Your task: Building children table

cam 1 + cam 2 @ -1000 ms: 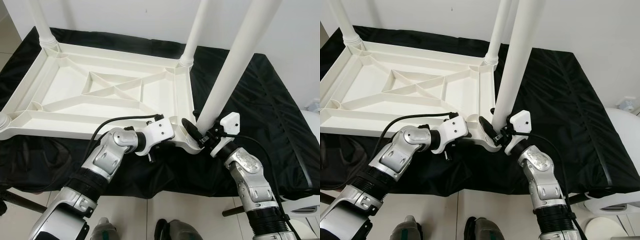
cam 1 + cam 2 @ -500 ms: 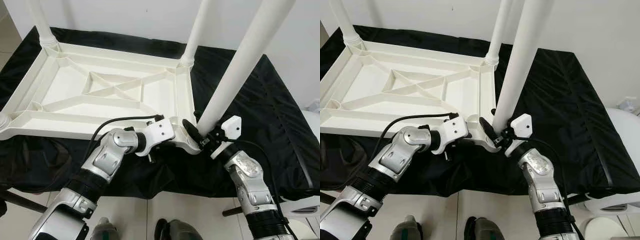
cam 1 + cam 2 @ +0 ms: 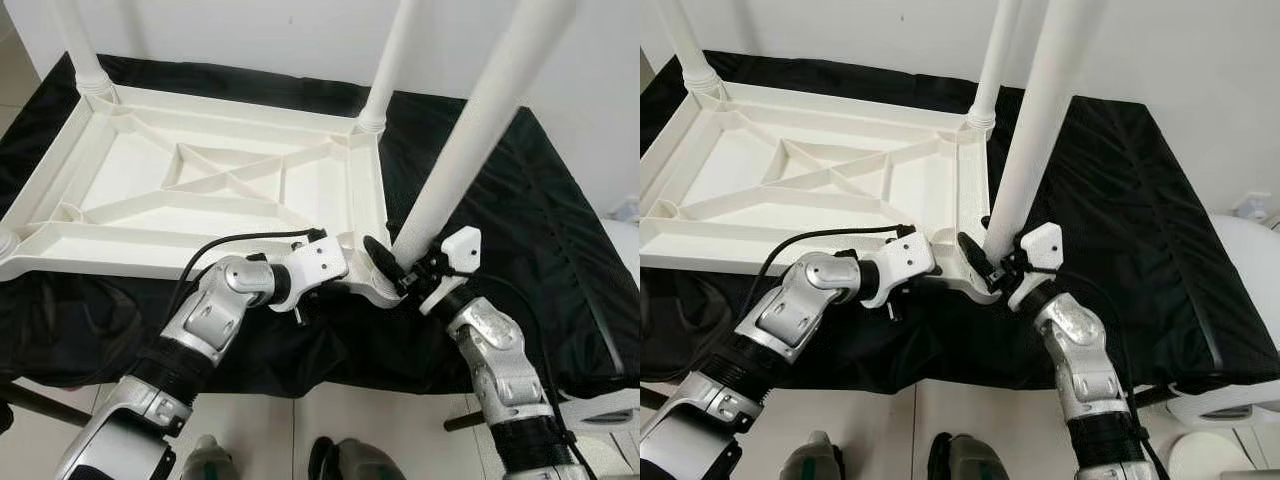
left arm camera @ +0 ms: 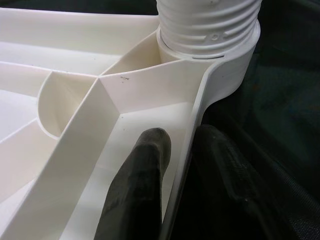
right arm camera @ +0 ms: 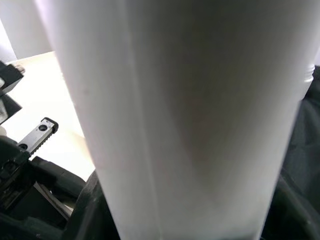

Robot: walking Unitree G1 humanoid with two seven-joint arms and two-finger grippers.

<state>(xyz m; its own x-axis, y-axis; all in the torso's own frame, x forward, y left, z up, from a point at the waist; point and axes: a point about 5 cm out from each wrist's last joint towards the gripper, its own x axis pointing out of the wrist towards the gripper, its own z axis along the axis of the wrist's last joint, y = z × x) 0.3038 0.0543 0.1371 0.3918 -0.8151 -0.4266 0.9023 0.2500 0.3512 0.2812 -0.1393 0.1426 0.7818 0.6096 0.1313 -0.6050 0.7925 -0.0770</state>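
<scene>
Pinching the near rim of the upturned white plastic ribbed tabletop, one finger inside and one outside, the left gripper steadied it on the black cloth-covered bench. This let the right gripper, closed around the long white plastic leg, seat its threaded end in the near corner socket. How deeply the thread had engaged was hidden; the leg's top ran out of frame.

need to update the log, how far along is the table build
Nearly done, it seems. The upside-down tabletop already carries standing legs at its far corners. In hand: the right gripper holds the near-right leg at its threaded socket, while the left gripper pinches the tabletop's rim. Left: seating that tilted leg, then turning the table upright.
</scene>
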